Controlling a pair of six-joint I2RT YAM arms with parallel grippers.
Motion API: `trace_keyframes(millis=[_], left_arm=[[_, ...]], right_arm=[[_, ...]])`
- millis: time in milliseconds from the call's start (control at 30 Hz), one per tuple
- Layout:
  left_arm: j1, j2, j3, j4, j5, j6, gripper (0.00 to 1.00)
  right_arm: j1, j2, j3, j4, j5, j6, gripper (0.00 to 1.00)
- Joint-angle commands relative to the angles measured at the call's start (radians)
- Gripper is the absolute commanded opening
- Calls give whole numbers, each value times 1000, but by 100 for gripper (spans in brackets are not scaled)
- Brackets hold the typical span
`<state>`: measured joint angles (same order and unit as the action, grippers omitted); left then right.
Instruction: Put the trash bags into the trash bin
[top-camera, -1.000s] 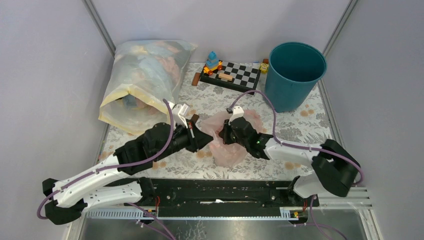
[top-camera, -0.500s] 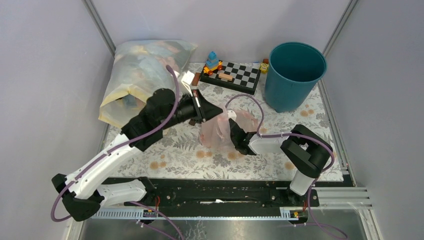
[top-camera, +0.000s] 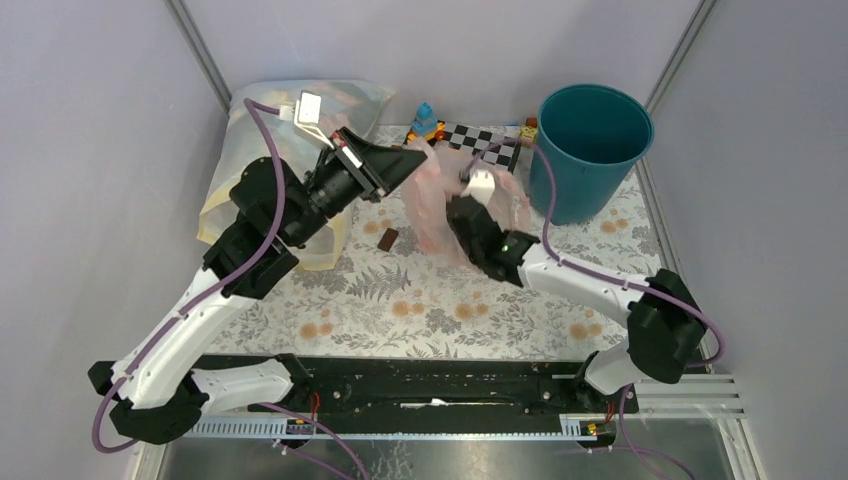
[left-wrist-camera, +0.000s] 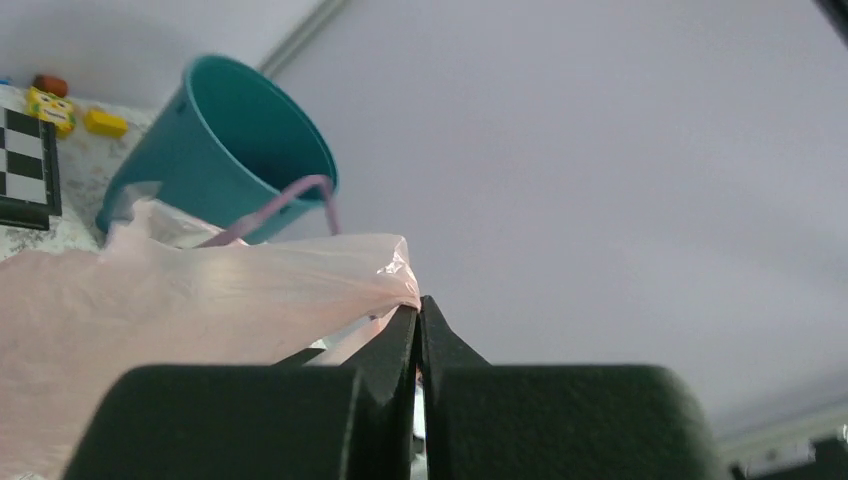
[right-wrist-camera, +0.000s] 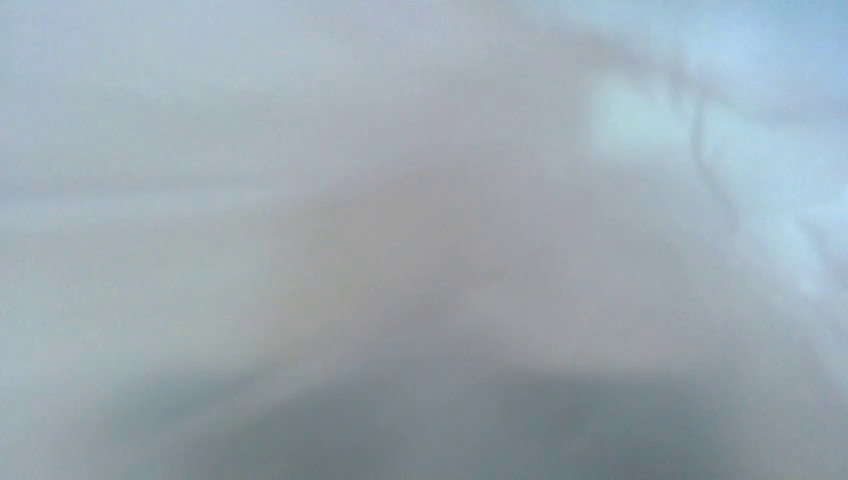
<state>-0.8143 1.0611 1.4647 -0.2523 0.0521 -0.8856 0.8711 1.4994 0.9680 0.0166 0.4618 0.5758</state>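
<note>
The pale-pink trash bag (top-camera: 437, 196) hangs lifted above the table's middle back, left of the teal trash bin (top-camera: 590, 150). My left gripper (top-camera: 412, 160) is raised high and shut on the bag's upper edge. In the left wrist view the closed jaws (left-wrist-camera: 418, 305) pinch the film (left-wrist-camera: 200, 300), with the bin (left-wrist-camera: 230, 150) beyond. My right gripper (top-camera: 462, 212) is pushed into the bag's lower right side, and its fingers are hidden by the film. The right wrist view shows only blurred film (right-wrist-camera: 420, 240).
The big milky-yellow sack (top-camera: 270, 125) lies at back left behind my left arm. A checkered board (top-camera: 485, 142) with small toys (top-camera: 425, 118) sits at the back, left of the bin. A small brown block (top-camera: 388, 240) lies on the floral cloth (top-camera: 400, 300).
Both grippers have raised the pink bag off the table and carried it back toward the bin. My left arm has swung up high. The brown block now lies bare on the cloth.
</note>
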Motion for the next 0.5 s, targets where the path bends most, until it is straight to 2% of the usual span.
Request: trace_keyframes(millis=[0,67,100,167,233,300,400,467], left_arm=[[13,55,-6,72,-220,-164,0],[4,23,-113,83,-212,-211,0],[-5,-18,-214,157,-203,-245,0],[-13,-126,-438,337,-157,-260,0],[-9,-226,-544,342,-176,-237,0],[-8,-265,-546,269,-197,-155,0],[-8,-258,-448,123,-177,-41,0],[-8,-244,-409,58,-162,-3,0]], right_arm=[[-14,0,237,-153,158,60,0],[-9,0,231,-183,101,147,0],[2,-13,197,-165,77,173,0],[26,-60,49,-82,88,181,2],[28,-119,-57,26,70,129,8],[28,-162,-82,11,72,48,16],[28,-198,-52,-96,92,-46,25],[28,-210,-28,-149,108,-102,39]])
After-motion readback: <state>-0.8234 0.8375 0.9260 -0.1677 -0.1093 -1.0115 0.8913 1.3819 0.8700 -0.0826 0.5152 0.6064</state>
